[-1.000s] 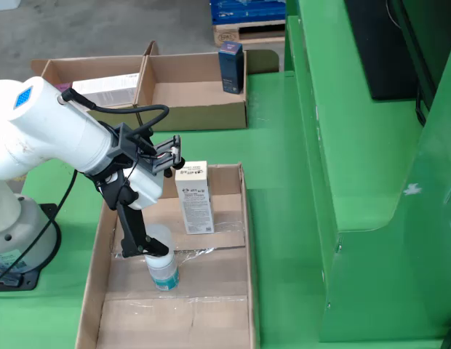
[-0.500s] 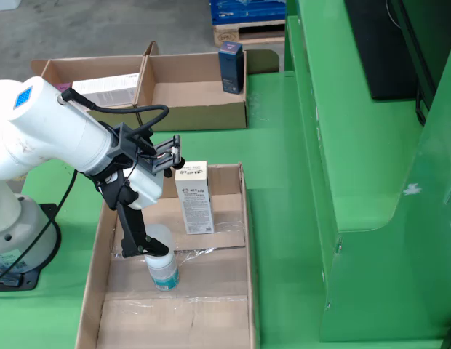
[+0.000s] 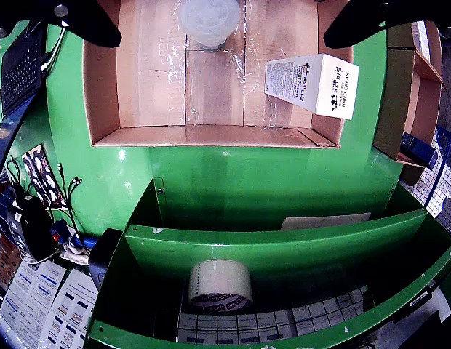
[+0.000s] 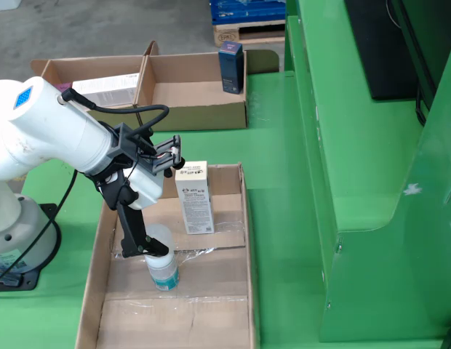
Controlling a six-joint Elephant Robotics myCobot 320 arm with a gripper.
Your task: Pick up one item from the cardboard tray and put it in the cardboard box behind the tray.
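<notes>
— Cardboard tray (image 4: 236, 240) on the green desk (image 4: 284, 167): what sits in it?

— A clear bottle (image 4: 162, 267) with a teal label stands near the tray's middle, and a white hand-cream carton (image 4: 194, 198) stands upright beyond it, toward the tray's far end.

— And the gripper (image 4: 149, 243)?

— It hangs right over the bottle; its dark jaws reach down to the cap. Whether they pinch the cap or stand spread, I cannot tell.

— The cardboard box (image 4: 196, 109)?

— Behind the tray, well apart from it. A dark blue carton (image 4: 231, 67) stands at its back right corner in the fixed view.
</notes>
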